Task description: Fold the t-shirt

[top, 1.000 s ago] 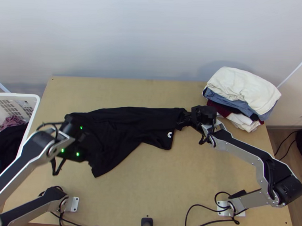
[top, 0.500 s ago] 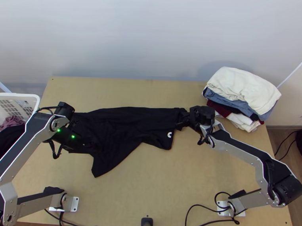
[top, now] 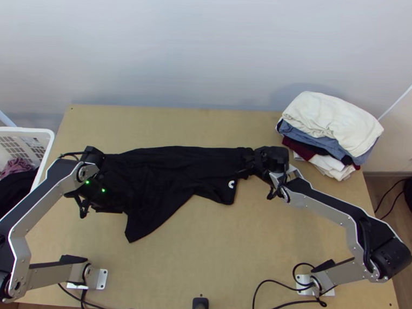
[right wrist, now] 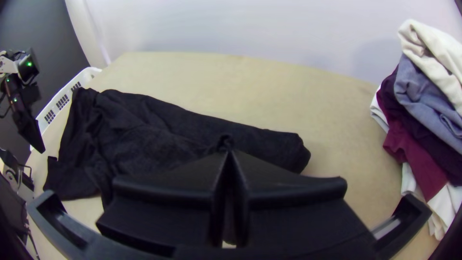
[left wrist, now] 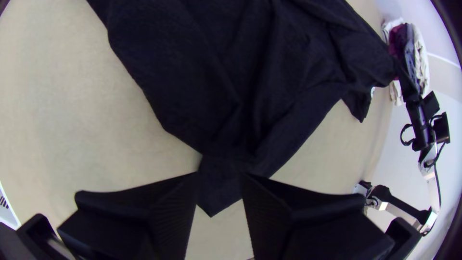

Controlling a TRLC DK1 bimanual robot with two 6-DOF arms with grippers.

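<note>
The black t-shirt (top: pixel 167 180) lies rumpled across the counter (top: pixel 257 248) from ten o'clock round to one o'clock in the top view. Over its eight o'clock side the left gripper (top: pixel 122 203) has its fingers apart; the right gripper (top: pixel 245 166) pinches cloth at the three o'clock end.

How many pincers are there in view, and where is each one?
2. The left pincer is at the left part of the black t-shirt; the right pincer grips its right end.
</note>
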